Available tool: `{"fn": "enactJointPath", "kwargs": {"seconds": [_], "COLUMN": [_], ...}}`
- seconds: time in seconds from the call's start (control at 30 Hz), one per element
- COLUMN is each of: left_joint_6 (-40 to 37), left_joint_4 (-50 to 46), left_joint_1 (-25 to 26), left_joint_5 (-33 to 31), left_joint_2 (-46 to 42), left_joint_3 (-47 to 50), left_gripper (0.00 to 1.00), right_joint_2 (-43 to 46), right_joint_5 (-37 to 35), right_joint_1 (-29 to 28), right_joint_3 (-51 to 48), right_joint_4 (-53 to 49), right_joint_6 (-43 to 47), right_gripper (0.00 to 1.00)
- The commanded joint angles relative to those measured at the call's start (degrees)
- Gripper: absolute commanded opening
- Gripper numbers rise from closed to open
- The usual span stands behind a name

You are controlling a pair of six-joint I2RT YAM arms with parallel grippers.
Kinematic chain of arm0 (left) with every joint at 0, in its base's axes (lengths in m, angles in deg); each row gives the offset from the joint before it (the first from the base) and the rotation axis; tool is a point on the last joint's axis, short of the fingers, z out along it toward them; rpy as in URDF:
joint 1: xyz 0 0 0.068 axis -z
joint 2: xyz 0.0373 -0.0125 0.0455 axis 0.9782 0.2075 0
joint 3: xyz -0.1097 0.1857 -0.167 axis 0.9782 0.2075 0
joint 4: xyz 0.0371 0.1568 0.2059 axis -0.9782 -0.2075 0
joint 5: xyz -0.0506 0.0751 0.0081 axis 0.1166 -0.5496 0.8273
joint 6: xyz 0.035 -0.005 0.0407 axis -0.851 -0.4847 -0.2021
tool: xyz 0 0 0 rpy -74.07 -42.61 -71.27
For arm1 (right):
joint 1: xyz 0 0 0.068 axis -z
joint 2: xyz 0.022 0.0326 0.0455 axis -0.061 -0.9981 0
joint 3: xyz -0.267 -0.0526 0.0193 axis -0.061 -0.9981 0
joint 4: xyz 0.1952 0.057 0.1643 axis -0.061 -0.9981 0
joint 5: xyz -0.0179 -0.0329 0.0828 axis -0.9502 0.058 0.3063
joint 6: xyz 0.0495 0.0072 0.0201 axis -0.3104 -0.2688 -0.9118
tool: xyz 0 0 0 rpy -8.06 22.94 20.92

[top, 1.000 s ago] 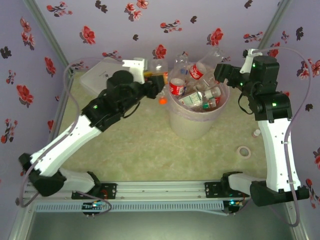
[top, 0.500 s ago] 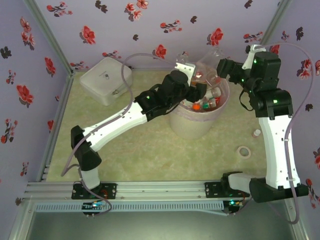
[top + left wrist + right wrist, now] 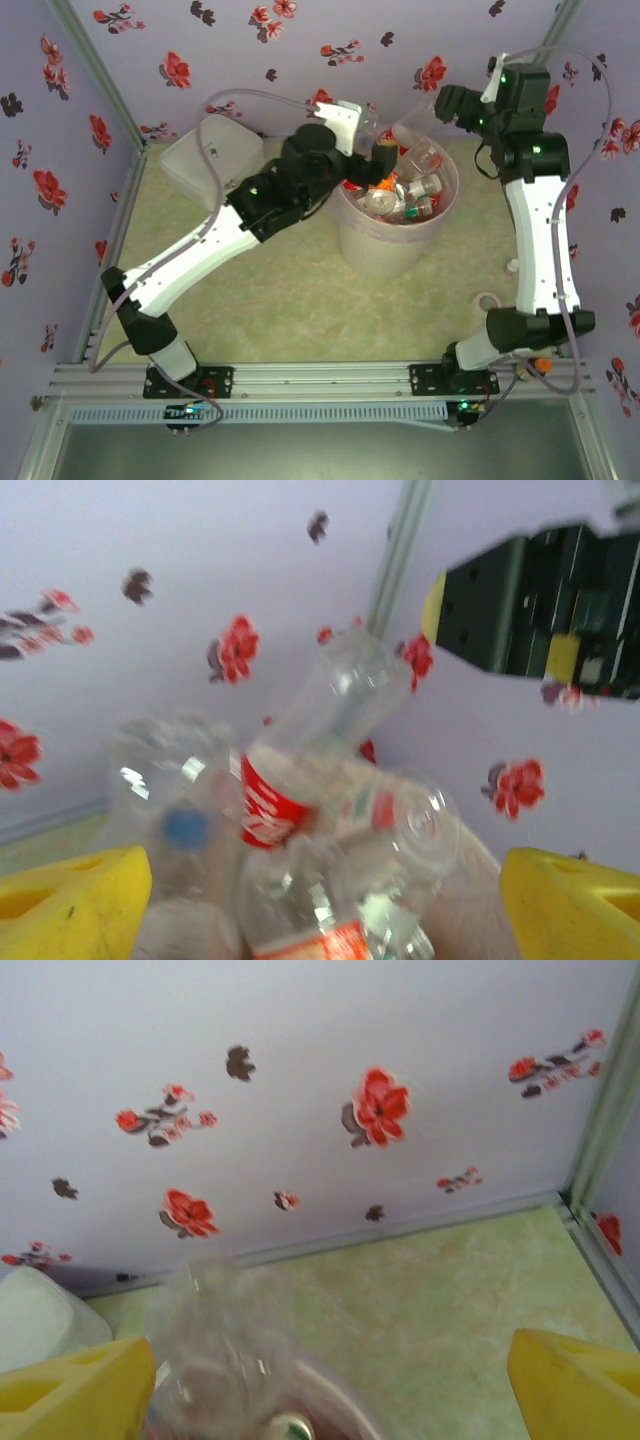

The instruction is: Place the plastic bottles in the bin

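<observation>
The bin (image 3: 385, 250), a pale bucket with a pinkish liner, stands at the back middle, piled with several plastic bottles (image 3: 415, 190). My left gripper (image 3: 385, 162) hovers over its left rim, open. In the left wrist view its yellow fingertips (image 3: 70, 900) stand wide apart with the left gripper (image 3: 320, 905) above a red-labelled bottle (image 3: 270, 795), a blue-capped one (image 3: 185, 825) and an orange-labelled one (image 3: 315, 938). My right gripper (image 3: 442, 100) is raised by the back wall past the bin's far right rim, open. The right gripper (image 3: 325, 1390) looks down on a clear bottle (image 3: 225, 1345) and the bin's rim (image 3: 345, 1390).
A white rounded case (image 3: 205, 150) sits at the back left, partly behind my left arm. A tape roll (image 3: 487, 301) and a small white cap (image 3: 513, 265) lie on the mat right of the bin. Flowered walls close the back and both sides.
My left arm swung from left of the bin to over it with a bottle and opened; the bottle now lies on the pile. My right gripper moved toward the back wall.
</observation>
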Motion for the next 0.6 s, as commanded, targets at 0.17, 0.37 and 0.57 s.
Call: {"fn": "enactJointPath", "kwargs": {"seconds": [0.17,0.37,0.57], "left_joint_6": [2.14,8.56,12.81], "left_joint_4": [-0.69,1.63,2.35], "left_joint_1": [-5.30,-7.84,-10.08], "left_joint_5": [-2.06,-1.29,-0.64], "left_joint_2": [4.06,-0.60,-2.35], "left_joint_3": [1.25,13.10,18.86], "left_gripper": [0.88,0.85,0.84], "right_joint_2": [-5.31,-5.19,-4.95], "right_joint_5": [8.68,11.66,14.02], "right_joint_1": [-0.16,-0.80,-2.94], "right_joint_3": [2.30,-3.62,-6.66], "right_joint_4": [3.03,5.07,4.34], "right_joint_6": [-3.56,-4.66,-4.40], "right_gripper": [0.88,0.72,0.50]}}
